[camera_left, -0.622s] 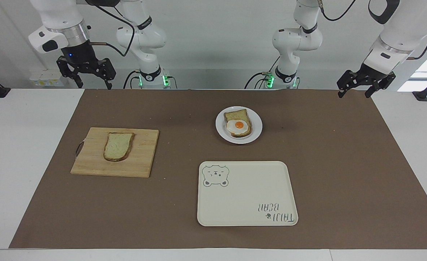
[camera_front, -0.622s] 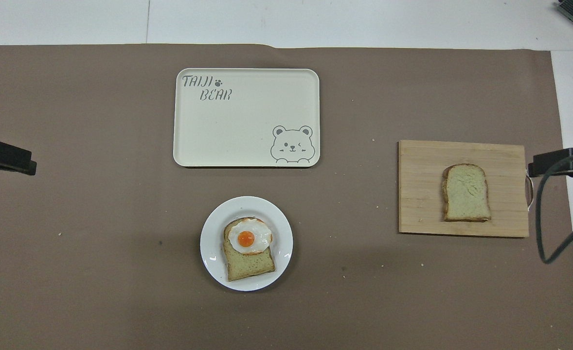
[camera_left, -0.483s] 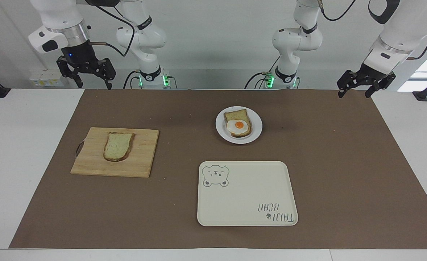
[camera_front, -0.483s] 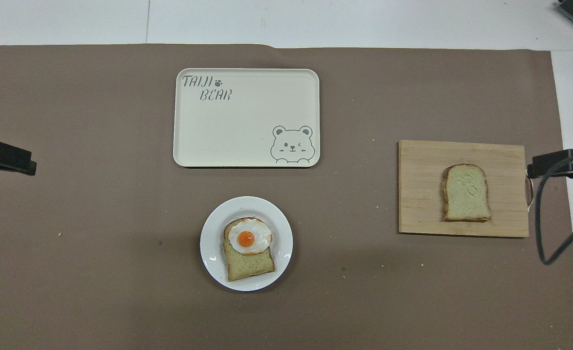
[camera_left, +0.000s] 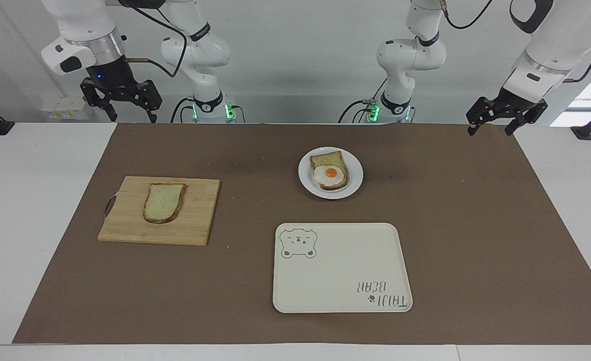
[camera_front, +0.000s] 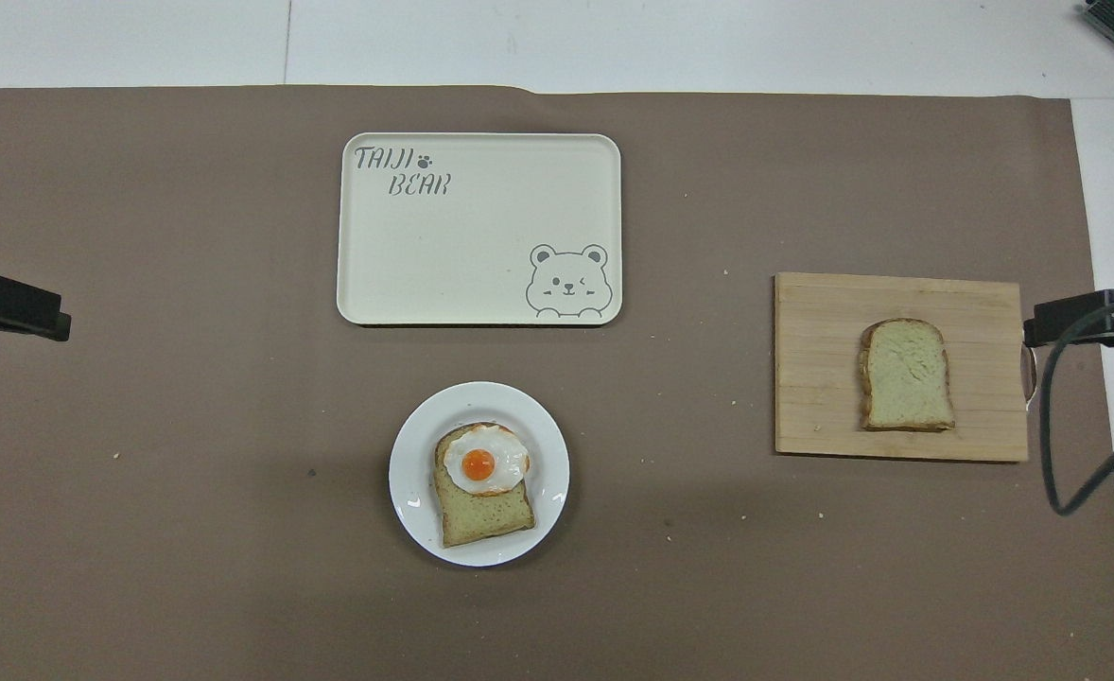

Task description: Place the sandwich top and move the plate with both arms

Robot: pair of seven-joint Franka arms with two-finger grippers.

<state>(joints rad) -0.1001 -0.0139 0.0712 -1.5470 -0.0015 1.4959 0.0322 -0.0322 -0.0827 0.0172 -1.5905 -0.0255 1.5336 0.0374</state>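
Observation:
The sandwich top [camera_left: 163, 202], a plain bread slice, lies on a wooden cutting board [camera_left: 197, 218] toward the right arm's end of the table; it also shows in the overhead view [camera_front: 907, 374]. The small white plate [camera_left: 305, 176] [camera_front: 549, 454] sits mid-table near the robots and holds a bread slice with a fried egg [camera_left: 330, 173] [camera_front: 481, 468]. My right gripper [camera_left: 131, 119] [camera_front: 1082, 317] hangs open and empty over the mat's edge by the board's end. My left gripper [camera_left: 488, 131] [camera_front: 13, 307] hangs open and empty over the mat at the left arm's end.
A cream rectangular tray with a bear drawing [camera_left: 343, 265] [camera_front: 462, 246] lies farther from the robots than the plate. The cutting board [camera_front: 812, 369] has a small loop handle at its outer end. A brown mat [camera_left: 476, 225] covers the white table.
The right gripper has shifted very slightly. The bread, the plate, the tray and the left gripper have not moved.

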